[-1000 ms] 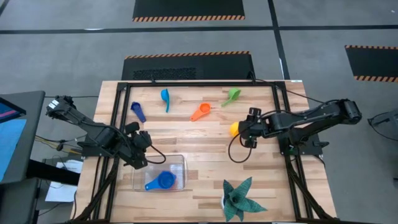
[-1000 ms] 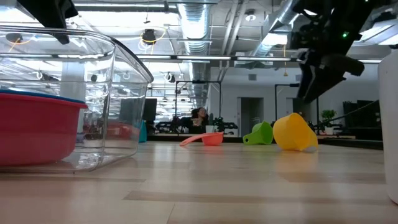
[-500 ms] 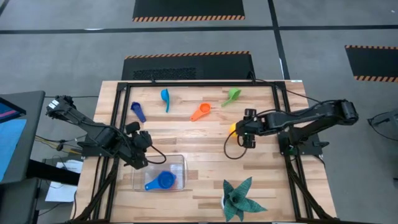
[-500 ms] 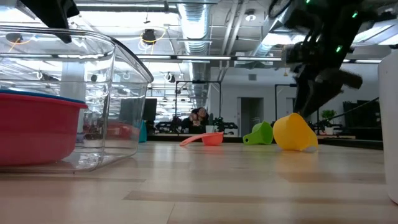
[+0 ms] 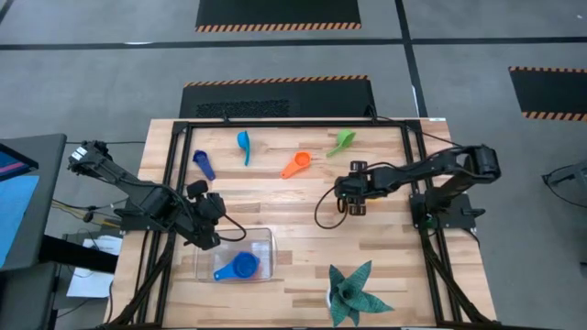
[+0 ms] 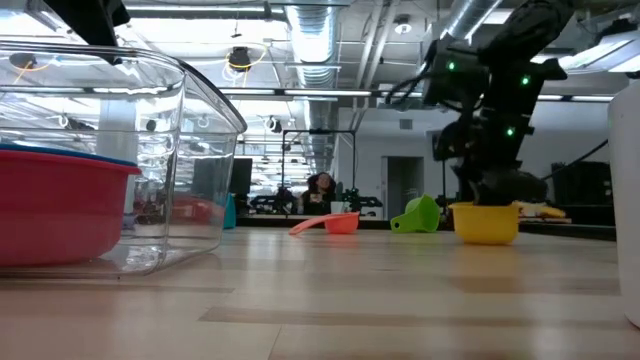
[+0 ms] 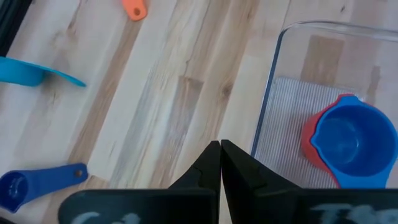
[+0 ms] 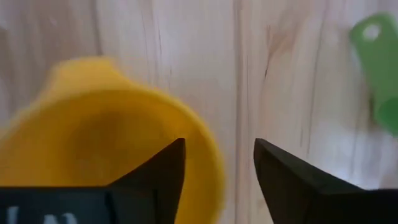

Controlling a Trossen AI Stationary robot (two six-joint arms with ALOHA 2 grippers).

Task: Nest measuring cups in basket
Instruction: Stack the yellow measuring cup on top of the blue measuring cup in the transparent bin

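Now the yellow cup point(image 6: 486, 222) stands upright, mouth up.

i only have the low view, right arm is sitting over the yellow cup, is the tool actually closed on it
Observer: No. In the right wrist view the right tool is open, with the yellow cup's rim at one finger.
Operator: what's in the basket, i just see red
Observer: From above, a blue cup is nested inside the red one in the basket.
Operator: and the left arm
Observer: Its left tool is shut and empty, hovering at the basket's edge.
Operator: other cups still out
Observer: Dark blue, light blue, orange and green cups lie on the table's far half.
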